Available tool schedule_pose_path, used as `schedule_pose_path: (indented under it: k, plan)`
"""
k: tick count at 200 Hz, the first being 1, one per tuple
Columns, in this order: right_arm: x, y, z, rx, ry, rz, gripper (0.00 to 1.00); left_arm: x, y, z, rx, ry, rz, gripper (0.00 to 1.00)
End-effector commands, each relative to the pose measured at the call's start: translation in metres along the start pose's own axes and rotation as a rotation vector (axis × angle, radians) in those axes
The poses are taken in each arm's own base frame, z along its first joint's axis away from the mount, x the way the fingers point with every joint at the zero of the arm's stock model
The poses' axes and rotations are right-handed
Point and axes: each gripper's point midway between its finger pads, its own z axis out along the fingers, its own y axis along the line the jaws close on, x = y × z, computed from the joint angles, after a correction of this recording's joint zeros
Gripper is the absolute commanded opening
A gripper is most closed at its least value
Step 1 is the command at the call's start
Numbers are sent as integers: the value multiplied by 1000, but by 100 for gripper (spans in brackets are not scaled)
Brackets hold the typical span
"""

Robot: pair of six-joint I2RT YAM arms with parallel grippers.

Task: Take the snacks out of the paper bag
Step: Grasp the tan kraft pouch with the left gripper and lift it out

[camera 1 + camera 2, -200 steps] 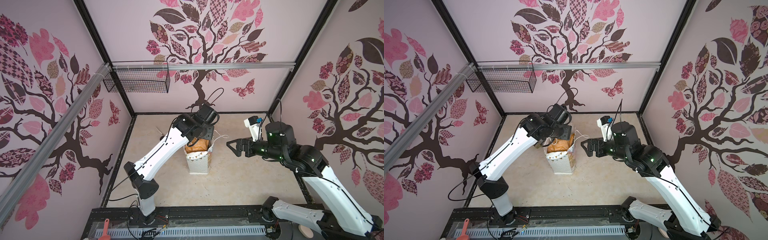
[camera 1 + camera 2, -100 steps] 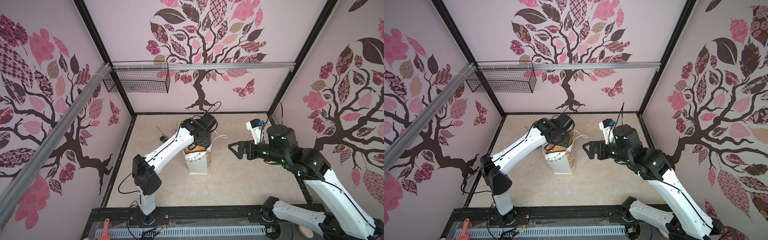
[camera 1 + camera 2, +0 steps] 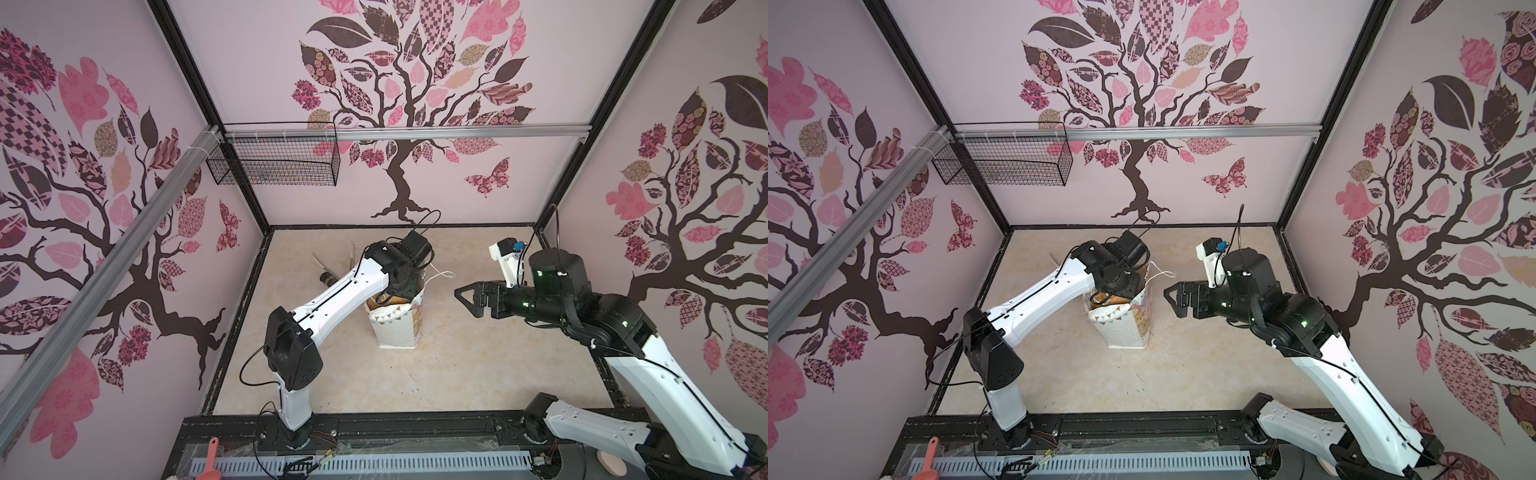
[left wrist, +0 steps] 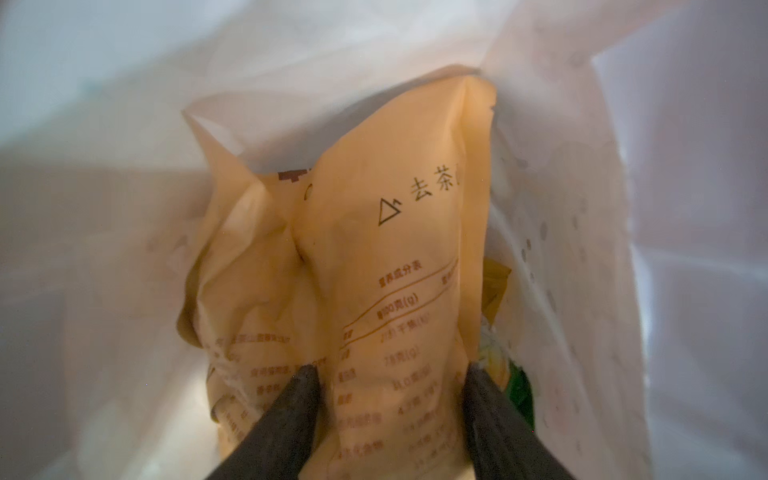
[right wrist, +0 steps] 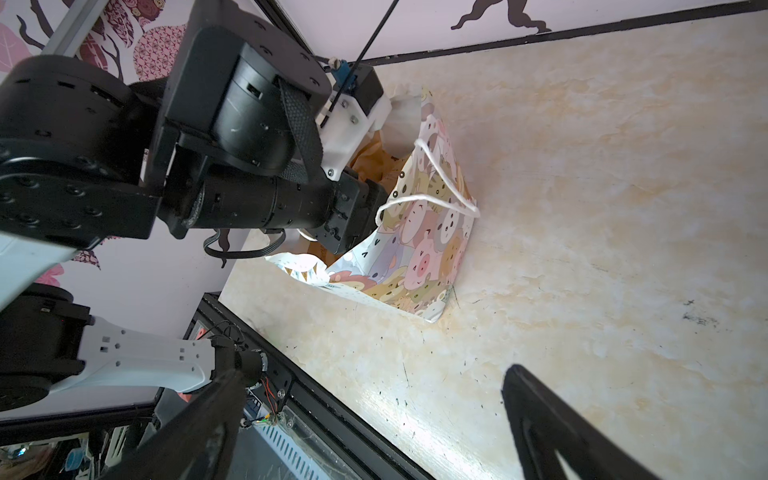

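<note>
Beige tabletop [image 3: 478,374] between tree-print walls [image 3: 257,83]: a snack is being gripped inside the bag [image 3: 392,332].
My left gripper [image 4: 386,370] is down inside the bag, its fingers pinching a tan packet [image 4: 374,249] from both sides. A green packet [image 4: 517,386] lies just beside it against the bag wall. My right gripper [image 5: 374,370] hangs spread wide and empty, near the bag but apart from it. I judge the step to be the grasp and lift of this packet. Next I need a straight pull up through the mouth. It must be firm enough that the crinkly film does not slip, and slow, since the unheld bag could tip or rise with it. My right could steady the rim.
</note>
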Motion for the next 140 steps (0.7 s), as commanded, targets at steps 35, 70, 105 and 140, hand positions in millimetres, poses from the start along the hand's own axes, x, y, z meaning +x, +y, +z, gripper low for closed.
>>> schedule_pose_path:
  k: [35,70,105,140]
  plan:
    - [-4,9,-7,-28,1,0,100,6,-5,-1,31,36,7,8]
    - [-6,11,-8,-37,-3,1,100,-6,-1,-20,36,-24,-5,0]
    - [-5,11,-8,-35,-4,2,99,-18,2,-44,49,-97,-26,0]
    - [-6,11,-9,-34,-10,-1,100,-32,4,-70,77,-172,-41,0]
